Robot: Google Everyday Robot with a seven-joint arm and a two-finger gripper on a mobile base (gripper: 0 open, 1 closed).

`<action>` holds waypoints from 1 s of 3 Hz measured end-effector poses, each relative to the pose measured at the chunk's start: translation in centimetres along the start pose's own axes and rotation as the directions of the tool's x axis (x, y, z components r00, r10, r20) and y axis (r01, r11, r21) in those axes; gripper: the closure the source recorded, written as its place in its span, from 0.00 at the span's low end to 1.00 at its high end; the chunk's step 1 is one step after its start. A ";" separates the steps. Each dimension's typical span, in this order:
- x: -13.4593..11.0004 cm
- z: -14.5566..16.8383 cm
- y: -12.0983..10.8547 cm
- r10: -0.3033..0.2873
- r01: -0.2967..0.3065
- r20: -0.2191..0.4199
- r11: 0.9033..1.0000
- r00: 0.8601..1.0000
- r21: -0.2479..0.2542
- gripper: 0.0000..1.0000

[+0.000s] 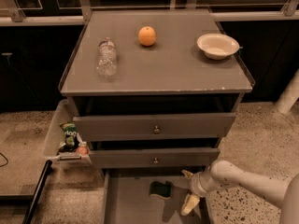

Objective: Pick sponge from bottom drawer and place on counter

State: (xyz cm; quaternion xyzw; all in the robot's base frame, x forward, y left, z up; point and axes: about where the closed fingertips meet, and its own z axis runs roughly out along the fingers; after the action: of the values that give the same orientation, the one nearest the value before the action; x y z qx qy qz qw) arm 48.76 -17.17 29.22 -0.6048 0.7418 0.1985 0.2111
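I see my pincer point(188, 190) spread open over the bottom drawer point(126, 202), just at three o'clock of the sponge point(161, 189), which lies flat on the drawer floor, not touched.

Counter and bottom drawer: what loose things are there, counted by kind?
Orange: 1, on the counter
Plastic bottle: 1, on the counter
Bowl: 1, on the counter
Sponge: 1, in the bottom drawer, open pincer beside it, not touching
Total: 4

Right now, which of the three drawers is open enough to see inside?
The bottom drawer, the tray under the others, showing the sponge; the open hand hangs over its right side, beside the sponge.
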 end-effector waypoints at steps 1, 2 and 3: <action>1.9 3.6 -0.8 0.002 -0.002 0.052 1.000 0.999 -0.005 0.00; 1.9 3.7 -0.8 0.002 -0.002 0.052 1.000 0.999 -0.005 0.00; 2.0 5.7 -1.6 0.010 -0.010 0.087 1.000 0.996 0.000 0.00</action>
State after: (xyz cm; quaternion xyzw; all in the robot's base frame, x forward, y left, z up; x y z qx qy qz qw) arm 50.36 -16.00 23.30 -0.5918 0.7349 0.2256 0.2424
